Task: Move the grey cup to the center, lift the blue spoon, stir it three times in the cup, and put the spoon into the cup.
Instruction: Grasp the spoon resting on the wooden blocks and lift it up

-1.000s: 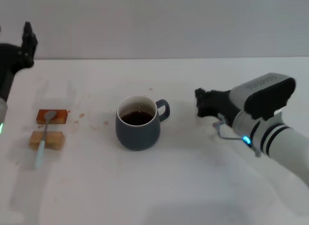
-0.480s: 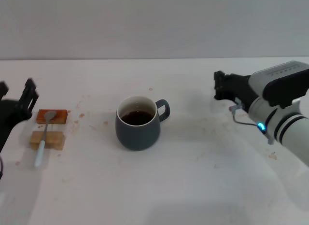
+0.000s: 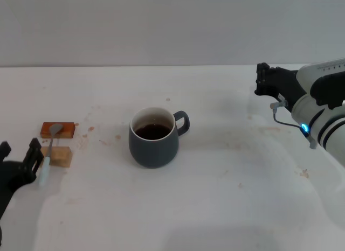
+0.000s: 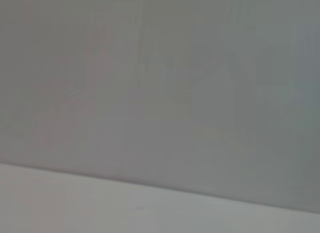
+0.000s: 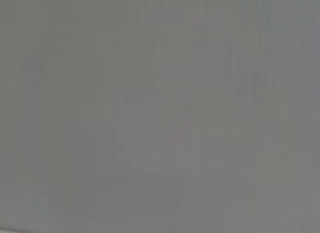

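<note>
The left claw (image 3: 19, 157) hung low at the near left edge of the desk (image 3: 215, 197), its two dark fingers (image 3: 34, 152) spread apart with nothing between them. It sat just beside the pale handle end of the blue spoon (image 3: 49, 150), one finger close to the handle, though whether they touched could not be told. The spoon lay with its grey bowl resting on an orange block (image 3: 58, 129) and its handle running back across a tan block (image 3: 61, 156) toward the near edge. The two blocks lay one behind the other, the orange one farther from the robot.

The right claw (image 3: 262, 79) was raised at the far right, well apart from everything on the desk; whether its fingers were open or closed could not be told.

The grey cup (image 3: 154, 137) stood upright near the middle of the desk, between the two claws and held by neither. Its loop handle pointed to the right, and dark brown liquid showed inside its cream-white wall. Small brownish stains dotted the desk around the cup and blocks. The wrist views showed only a blank grey wall and a strip of pale surface.
</note>
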`<state>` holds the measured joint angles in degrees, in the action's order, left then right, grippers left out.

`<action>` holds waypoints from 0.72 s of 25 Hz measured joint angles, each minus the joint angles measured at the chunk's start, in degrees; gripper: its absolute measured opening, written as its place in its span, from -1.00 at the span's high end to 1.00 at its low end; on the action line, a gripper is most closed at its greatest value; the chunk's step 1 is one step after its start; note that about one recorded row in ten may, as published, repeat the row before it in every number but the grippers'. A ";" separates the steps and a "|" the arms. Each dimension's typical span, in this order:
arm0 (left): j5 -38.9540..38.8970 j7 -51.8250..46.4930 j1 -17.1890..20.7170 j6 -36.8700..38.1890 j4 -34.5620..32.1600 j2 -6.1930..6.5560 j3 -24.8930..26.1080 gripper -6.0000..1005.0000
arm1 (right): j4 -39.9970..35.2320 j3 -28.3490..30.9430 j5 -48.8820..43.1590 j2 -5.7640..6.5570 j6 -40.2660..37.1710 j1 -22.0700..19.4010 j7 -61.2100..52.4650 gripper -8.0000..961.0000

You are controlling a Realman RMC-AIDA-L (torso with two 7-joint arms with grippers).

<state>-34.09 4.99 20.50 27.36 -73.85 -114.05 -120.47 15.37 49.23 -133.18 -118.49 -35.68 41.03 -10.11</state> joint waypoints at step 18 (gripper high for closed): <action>-0.15 -0.18 -3.59 -1.38 8.74 -2.49 -0.04 -0.26 | -0.02 1.37 0.04 0.02 -0.89 1.12 0.00 0.91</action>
<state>-34.24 4.81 16.90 25.98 -65.10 -116.54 -120.51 15.35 50.59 -133.14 -118.47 -36.57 42.14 -10.10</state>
